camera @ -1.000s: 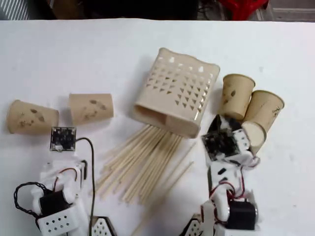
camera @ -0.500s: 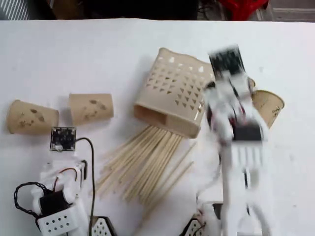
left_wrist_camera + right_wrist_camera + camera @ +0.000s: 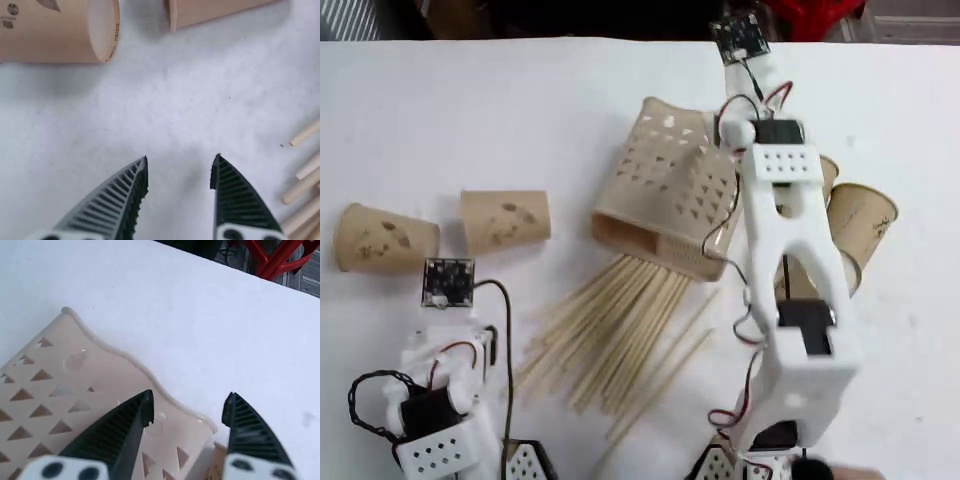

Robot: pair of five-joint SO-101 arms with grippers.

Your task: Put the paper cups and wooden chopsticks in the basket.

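Now | right claw (image 3: 189,399) open, empty, over far rim of toppled cream perforated plastic basket (image 3: 670,190), likely to right it | left claw (image 3: 180,162) open by tan paper cups (image 3: 505,220) | pale wooden chopsticks (image 3: 610,330) fanned at its near end

The basket (image 3: 660,190) lies on its side mid-surface (image 3: 470,110), with chopsticks (image 3: 610,330) fanned out before its mouth. Two cups (image 3: 506,220) lie well to its left, other cups (image 3: 865,215) just beside its right.

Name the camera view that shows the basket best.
High view: nearly the whole basket, lying on its side, the right arm crossing it. Right wrist view gives one wavy edge. Left wrist view faces cups and chopsticks.
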